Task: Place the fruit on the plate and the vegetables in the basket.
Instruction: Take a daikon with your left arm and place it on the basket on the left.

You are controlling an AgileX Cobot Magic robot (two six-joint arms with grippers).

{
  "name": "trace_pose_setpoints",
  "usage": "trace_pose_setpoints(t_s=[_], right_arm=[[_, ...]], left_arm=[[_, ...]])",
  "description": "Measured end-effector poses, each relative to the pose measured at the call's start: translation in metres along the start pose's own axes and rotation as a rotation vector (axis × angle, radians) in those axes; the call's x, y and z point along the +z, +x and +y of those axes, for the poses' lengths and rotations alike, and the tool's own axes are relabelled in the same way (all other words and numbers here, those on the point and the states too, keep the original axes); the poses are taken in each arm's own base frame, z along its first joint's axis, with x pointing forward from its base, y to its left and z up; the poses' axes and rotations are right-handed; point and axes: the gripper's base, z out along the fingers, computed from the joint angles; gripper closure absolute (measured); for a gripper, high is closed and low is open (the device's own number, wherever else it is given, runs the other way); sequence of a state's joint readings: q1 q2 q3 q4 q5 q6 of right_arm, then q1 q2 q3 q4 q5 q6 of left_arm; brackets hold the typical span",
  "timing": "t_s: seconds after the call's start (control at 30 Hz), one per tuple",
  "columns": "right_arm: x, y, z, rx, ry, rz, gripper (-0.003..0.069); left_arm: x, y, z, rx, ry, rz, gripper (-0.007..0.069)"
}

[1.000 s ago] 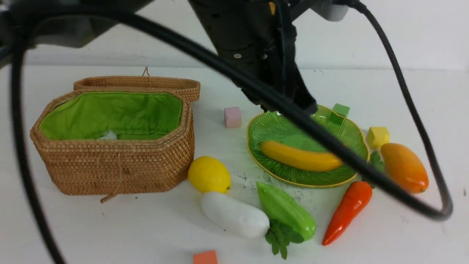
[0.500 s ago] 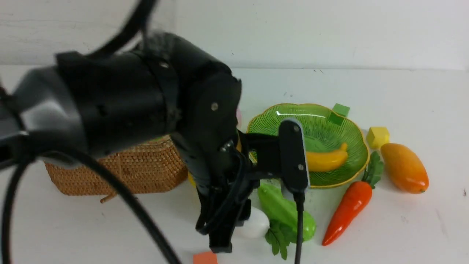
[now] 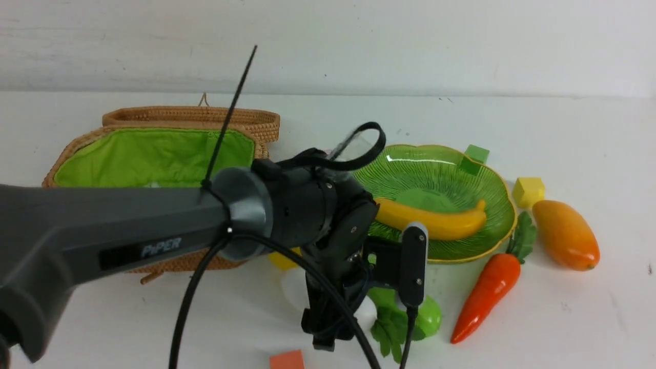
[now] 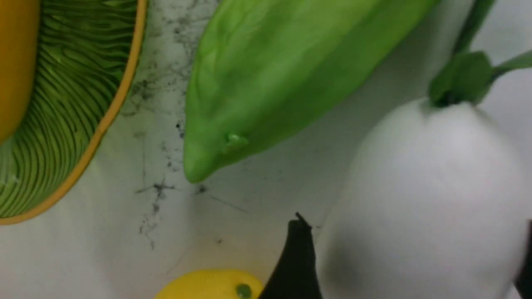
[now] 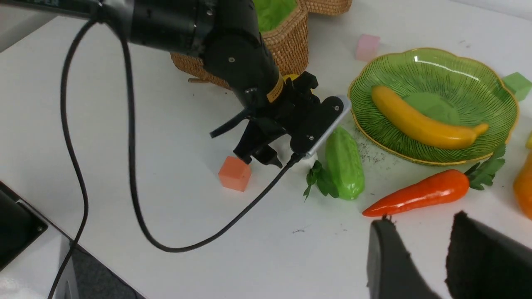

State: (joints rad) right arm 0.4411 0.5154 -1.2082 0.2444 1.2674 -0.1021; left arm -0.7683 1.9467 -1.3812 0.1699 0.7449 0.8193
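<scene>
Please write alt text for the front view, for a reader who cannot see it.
The robot's left arm reaches across the white table, its pincer low over a white oblong toy radish beside a light-green ridged gourd. Behind, a yellow toy banana lies on a ribbed green plate; an open wicker basket stands left, an orange carrot and orange-yellow mango right.
</scene>
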Motion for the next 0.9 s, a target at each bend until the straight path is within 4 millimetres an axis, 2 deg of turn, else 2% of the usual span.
trace_pose_setpoints(t_s=[0.13,0.2,0.47,0.53,0.6,0.63,0.73,0.9], right_arm=[[0.0,0.0,0.0,0.0,0.0,0.0,0.0436],[0.0,0.0,0.0,-0.003,0.0,0.0,0.0436],[0.0,0.0,0.0,-0.003,0.0,0.0,0.0433],[0.0,0.0,0.0,-0.003,0.0,0.0,0.0431],[0.0,0.0,0.0,-0.003,0.0,0.0,0.0428],[0.0,0.0,0.0,-0.003,0.0,0.0,0.0428],[0.0,0.0,0.0,-0.003,0.0,0.0,0.0426],[0.0,0.0,0.0,-0.003,0.0,0.0,0.0426]], left_arm=[[0.017,0.003,-0.001,-0.003,0.022,0.021,0.0088],[0.024,0.003,-0.002,0.002,0.03,0.024,0.0149],[0.02,0.003,-0.001,0.018,0.012,0.025,0.0152],[0.01,0.003,0.002,0.021,-0.005,0.02,0.0152],[-0.008,0.004,0.005,0.016,-0.031,0.005,0.0152],[-0.008,0.004,0.004,0.016,-0.03,0.006,0.0152],[-0.044,0.007,0.007,0.003,-0.069,-0.015,0.0152],[-0.087,0.015,0.005,-0.025,-0.091,-0.031,0.0152]])
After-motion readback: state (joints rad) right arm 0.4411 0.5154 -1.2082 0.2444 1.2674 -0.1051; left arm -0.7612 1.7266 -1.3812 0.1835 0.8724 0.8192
